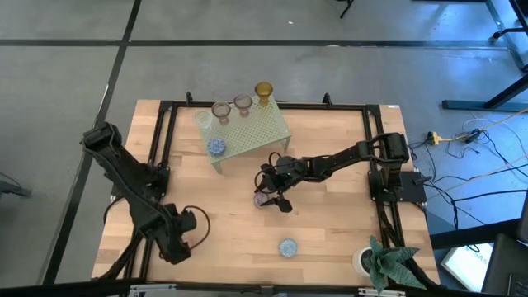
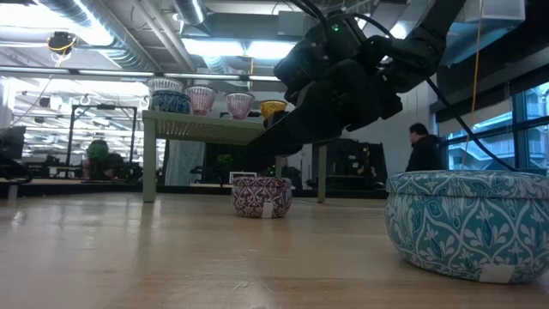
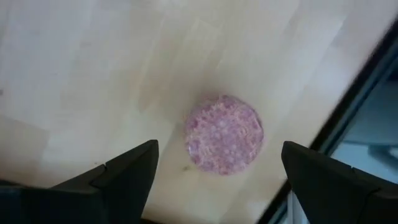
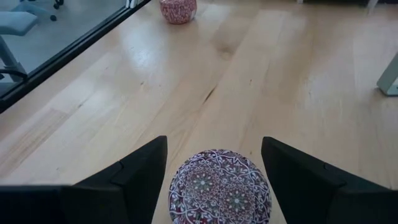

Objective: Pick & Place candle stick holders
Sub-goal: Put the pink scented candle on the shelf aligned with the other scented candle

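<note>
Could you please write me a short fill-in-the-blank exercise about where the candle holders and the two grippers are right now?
1. The right gripper hovers with open fingers over the ____ patterned holder.
2. The teal patterned holder sits on the ____, not on the green rack.
3. The amber holder stands on the rack's ____ edge.
4. The left gripper is ____ above the pink holder.

Missing words: maroon; table; far; open

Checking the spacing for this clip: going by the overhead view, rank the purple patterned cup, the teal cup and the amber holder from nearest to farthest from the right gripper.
1. Purple patterned cup, on the table right at the right gripper, between its open fingers.
2. Teal cup, on the front of the table.
3. Amber holder, at the green rack's back edge.
</note>
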Controlling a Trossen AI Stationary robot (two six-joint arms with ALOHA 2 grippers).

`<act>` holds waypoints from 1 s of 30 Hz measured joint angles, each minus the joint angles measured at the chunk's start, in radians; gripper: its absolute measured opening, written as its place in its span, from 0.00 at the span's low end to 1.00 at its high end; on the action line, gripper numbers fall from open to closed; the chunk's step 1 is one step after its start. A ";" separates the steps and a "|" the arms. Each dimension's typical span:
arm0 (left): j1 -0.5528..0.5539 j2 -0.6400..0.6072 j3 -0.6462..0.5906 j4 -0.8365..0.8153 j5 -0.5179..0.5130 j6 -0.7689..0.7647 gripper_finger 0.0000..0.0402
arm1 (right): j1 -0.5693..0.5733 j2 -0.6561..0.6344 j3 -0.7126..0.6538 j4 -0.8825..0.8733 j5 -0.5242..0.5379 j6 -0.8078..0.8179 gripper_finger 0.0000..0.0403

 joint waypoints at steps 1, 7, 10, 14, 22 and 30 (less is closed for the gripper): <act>0.001 -0.004 -0.014 0.004 -0.004 -0.018 0.84 | 0.000 0.000 0.000 -0.001 0.000 0.000 0.66; 0.003 0.026 -0.045 -0.004 0.007 -0.007 0.84 | 0.000 0.000 0.000 -0.002 0.000 0.000 0.66; 0.003 0.050 -0.045 0.012 0.054 -0.003 0.84 | 0.000 0.000 0.000 -0.002 0.000 0.000 0.66; 0.000 0.086 -0.045 0.082 0.066 -0.014 0.84 | 0.000 0.000 0.000 -0.002 0.000 0.000 0.66; 0.001 0.152 -0.044 0.121 0.074 -0.014 0.84 | 0.000 0.000 0.000 -0.003 0.000 0.002 0.66; 0.001 0.196 -0.045 0.121 0.073 -0.007 0.84 | 0.000 0.000 0.000 -0.003 0.000 0.005 0.66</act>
